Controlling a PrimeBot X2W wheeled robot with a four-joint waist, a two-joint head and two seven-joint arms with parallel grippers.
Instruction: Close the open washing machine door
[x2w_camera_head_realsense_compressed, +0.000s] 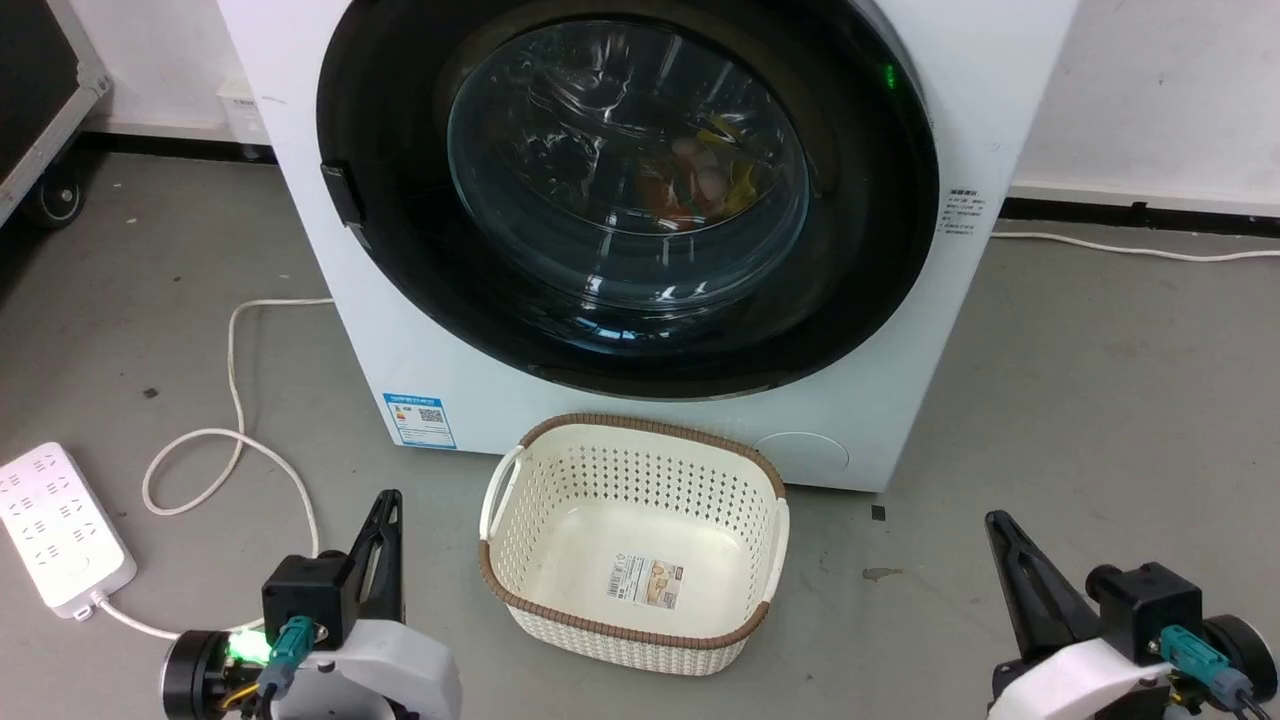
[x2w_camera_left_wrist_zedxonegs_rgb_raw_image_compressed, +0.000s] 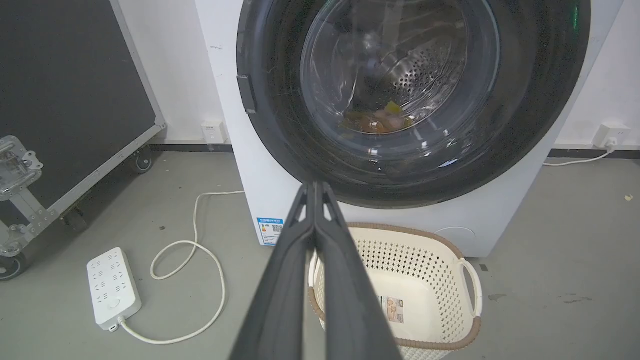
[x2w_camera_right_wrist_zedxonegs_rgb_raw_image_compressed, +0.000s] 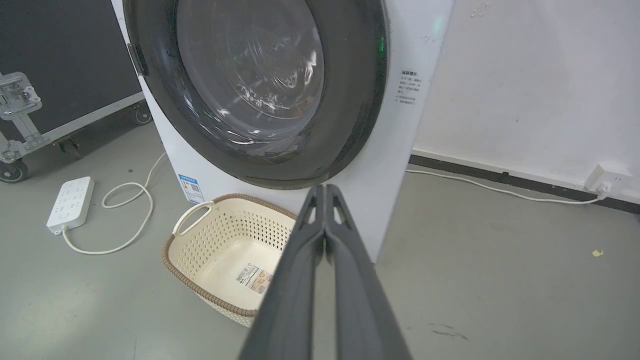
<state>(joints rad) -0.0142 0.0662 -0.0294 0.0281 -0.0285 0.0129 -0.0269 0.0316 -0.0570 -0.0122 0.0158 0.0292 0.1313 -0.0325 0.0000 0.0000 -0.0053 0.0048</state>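
Note:
The white washing machine (x2w_camera_head_realsense_compressed: 420, 330) stands straight ahead on the grey floor. Its round black-rimmed door (x2w_camera_head_realsense_compressed: 630, 180) lies flat against the front panel, and coloured laundry shows through the bulging glass. A small black catch (x2w_camera_head_realsense_compressed: 343, 192) sits on the door's left rim. My left gripper (x2w_camera_head_realsense_compressed: 388, 497) is low at the lower left, shut and holding nothing, well short of the machine. In the left wrist view its fingers (x2w_camera_left_wrist_zedxonegs_rgb_raw_image_compressed: 314, 186) are pressed together. My right gripper (x2w_camera_head_realsense_compressed: 995, 520) is low at the lower right, also shut and empty, its fingers (x2w_camera_right_wrist_zedxonegs_rgb_raw_image_compressed: 324, 187) touching.
A cream perforated basket (x2w_camera_head_realsense_compressed: 640, 425) with a brown rim sits empty on the floor in front of the washer, between my arms. A white power strip (x2w_camera_head_realsense_compressed: 55, 525) and its looping cable (x2w_camera_head_realsense_compressed: 235, 400) lie at the left. A black wheeled case (x2w_camera_left_wrist_zedxonegs_rgb_raw_image_compressed: 65, 90) stands further left.

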